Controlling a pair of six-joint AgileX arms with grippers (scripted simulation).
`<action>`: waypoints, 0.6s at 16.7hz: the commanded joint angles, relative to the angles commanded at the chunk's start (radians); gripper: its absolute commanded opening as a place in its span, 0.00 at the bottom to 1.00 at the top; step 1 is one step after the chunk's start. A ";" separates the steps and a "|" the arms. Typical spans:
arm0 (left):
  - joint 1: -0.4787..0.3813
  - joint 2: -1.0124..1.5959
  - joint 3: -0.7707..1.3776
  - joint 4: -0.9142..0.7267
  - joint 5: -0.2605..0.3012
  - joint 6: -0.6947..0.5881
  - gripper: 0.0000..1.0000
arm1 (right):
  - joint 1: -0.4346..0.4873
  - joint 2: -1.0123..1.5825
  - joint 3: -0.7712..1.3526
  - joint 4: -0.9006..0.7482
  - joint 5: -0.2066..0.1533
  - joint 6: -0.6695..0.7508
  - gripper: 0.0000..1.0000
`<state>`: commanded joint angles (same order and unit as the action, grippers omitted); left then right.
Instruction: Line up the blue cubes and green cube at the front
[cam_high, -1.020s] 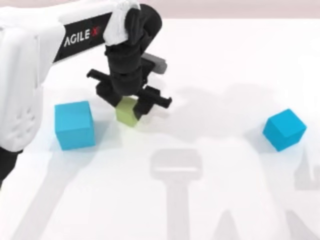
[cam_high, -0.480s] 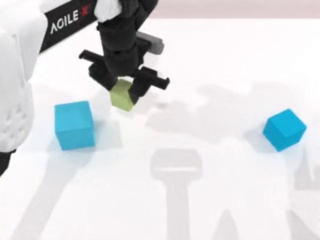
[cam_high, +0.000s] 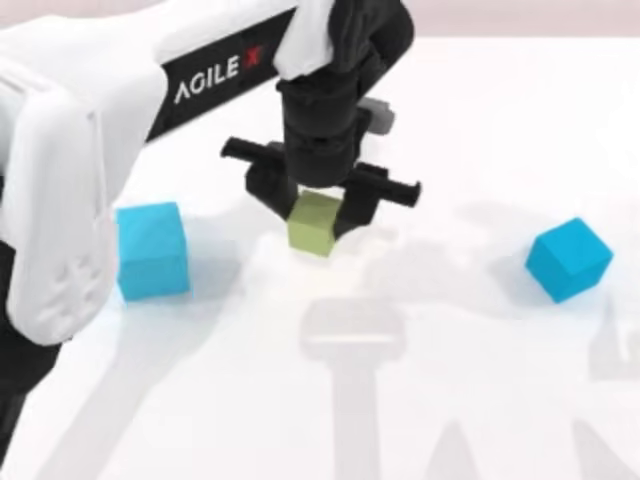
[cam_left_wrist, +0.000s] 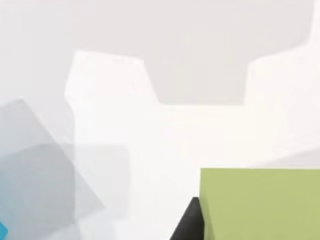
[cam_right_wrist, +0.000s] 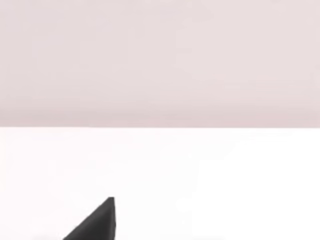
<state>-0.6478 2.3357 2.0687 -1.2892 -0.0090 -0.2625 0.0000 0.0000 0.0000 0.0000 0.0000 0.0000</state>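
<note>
So the left end effector (cam_high: 318, 205) is clamped on the green cube (cam_high: 315, 222), one dark finger on each side, and the cube looks lifted a bit off the white tabletop (cam_high: 430, 400). In the left wrist view the green cube (cam_left_wrist: 260, 205) fills the corner right by a dark finger (cam_left_wrist: 187, 222). The bigger blue cube (cam_high: 152, 249) sits off to the end effector's left, near it, and the smaller blue cube (cam_high: 569, 258) is well apart on its right. Right arm's end effector isn't in the top view, can't tell its state; its wrist view just shows bare tabletop and one dark tip.
</note>
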 joint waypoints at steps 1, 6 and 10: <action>-0.040 -0.004 -0.006 -0.005 -0.002 -0.083 0.00 | 0.000 0.000 0.000 0.000 0.000 0.000 1.00; -0.249 -0.037 -0.047 -0.023 -0.010 -0.520 0.00 | 0.000 0.000 0.000 0.000 0.000 0.000 1.00; -0.373 -0.077 -0.075 -0.020 -0.016 -0.734 0.00 | 0.000 0.000 0.000 0.000 0.000 0.000 1.00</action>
<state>-1.0204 2.2585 1.9937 -1.3090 -0.0253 -0.9962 0.0000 0.0000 0.0000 0.0000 0.0000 0.0000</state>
